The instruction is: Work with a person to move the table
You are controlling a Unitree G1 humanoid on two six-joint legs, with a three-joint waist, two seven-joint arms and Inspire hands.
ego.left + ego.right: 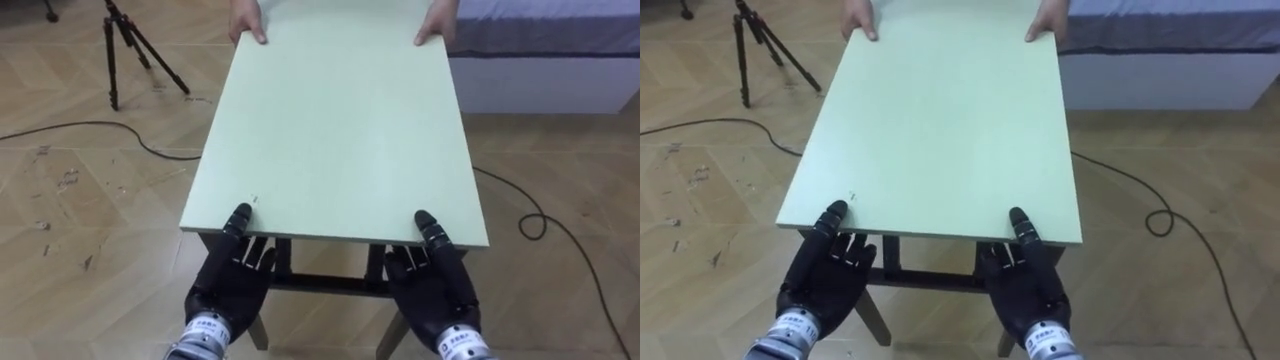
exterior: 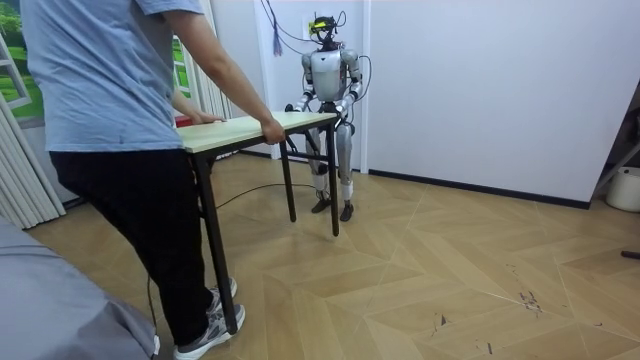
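Note:
A pale green tabletop (image 1: 335, 130) on dark legs stretches away from me. My left hand (image 1: 228, 285) grips its near edge at the left corner, thumb on top and fingers underneath. My right hand (image 1: 435, 285) grips the near edge at the right corner the same way. At the far edge a person's two hands (image 1: 248, 25) hold the two far corners. In the room view the person (image 2: 110, 120) stands at the near end of the table (image 2: 250, 128) and I stand at its far end, close to the white wall.
A black tripod (image 1: 125, 45) stands on the wooden floor at the far left. A bed (image 1: 550, 50) with a grey cover lies at the far right. Dark cables (image 1: 100, 127) run across the floor on both sides. Curtains (image 2: 20, 160) hang behind the person.

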